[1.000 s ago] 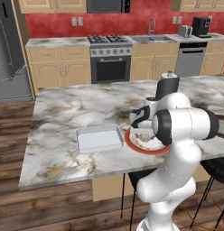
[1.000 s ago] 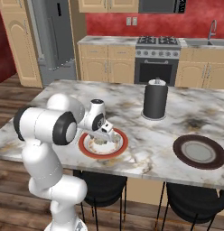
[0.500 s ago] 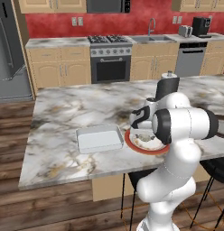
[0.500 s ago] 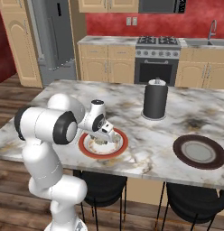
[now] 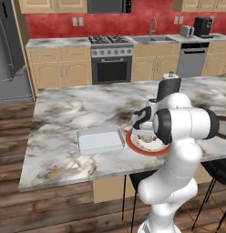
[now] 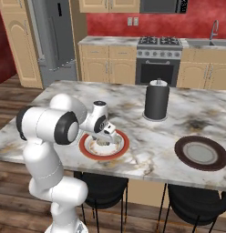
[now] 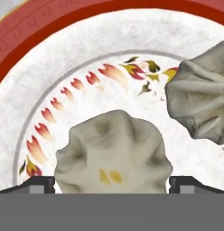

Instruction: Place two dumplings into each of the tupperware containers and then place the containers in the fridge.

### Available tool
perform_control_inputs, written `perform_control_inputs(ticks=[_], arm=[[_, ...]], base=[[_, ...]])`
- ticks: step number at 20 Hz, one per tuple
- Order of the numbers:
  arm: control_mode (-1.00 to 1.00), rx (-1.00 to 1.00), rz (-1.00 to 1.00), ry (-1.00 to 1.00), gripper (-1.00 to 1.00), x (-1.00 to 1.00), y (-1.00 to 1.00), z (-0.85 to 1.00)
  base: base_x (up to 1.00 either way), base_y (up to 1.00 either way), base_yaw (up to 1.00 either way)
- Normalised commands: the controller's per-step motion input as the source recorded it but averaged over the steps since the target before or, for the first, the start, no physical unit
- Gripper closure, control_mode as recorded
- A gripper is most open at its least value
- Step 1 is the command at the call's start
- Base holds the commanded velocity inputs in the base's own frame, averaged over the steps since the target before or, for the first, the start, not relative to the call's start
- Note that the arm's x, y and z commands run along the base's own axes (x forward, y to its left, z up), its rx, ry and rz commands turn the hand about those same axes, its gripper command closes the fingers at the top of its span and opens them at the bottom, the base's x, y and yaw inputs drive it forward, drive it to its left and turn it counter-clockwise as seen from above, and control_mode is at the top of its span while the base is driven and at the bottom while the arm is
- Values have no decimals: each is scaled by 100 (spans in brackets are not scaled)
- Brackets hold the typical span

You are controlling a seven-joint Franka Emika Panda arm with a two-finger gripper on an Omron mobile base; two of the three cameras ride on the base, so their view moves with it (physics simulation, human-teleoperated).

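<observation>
- Step: first pick. My gripper (image 7: 112,182) hangs fully open, empty, low over the red-rimmed plate (image 7: 50,27), straddling one dumpling (image 7: 113,151).
- White container (image 5: 100,139) lies just left of the plate.
- Next: lower, close, lift.

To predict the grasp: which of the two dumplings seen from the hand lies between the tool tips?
The centre-bottom dumpling lies between the open tool's tips; the other dumpling sits off toward the right edge.

Slight visible change: arm (image 5: 178,125) shifted a little, red-rimmed plate (image 6: 119,148) unmoved.
</observation>
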Motion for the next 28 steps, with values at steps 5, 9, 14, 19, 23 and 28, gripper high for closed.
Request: perform_control_inputs(ticks=[5, 9, 14, 19, 23, 28], arm=[[-100, 0, 1, 0, -100, 14, -12, -16], [-100, 0, 3, 0, -100, 11, -2, -26], [-100, 0, 1, 0, 100, 2, 0, -41], [-100, 0, 0, 0, 100, 0, 0, -17], [-100, 0, 1, -1, 100, -3, 0, 17], [-100, 0, 0, -6, 100, -24, 7, 45]], base=[[0, 0, 0], [0, 0, 0], [0, 0, 0], [0, 0, 0], [0, 0, 0], [0, 0, 0]])
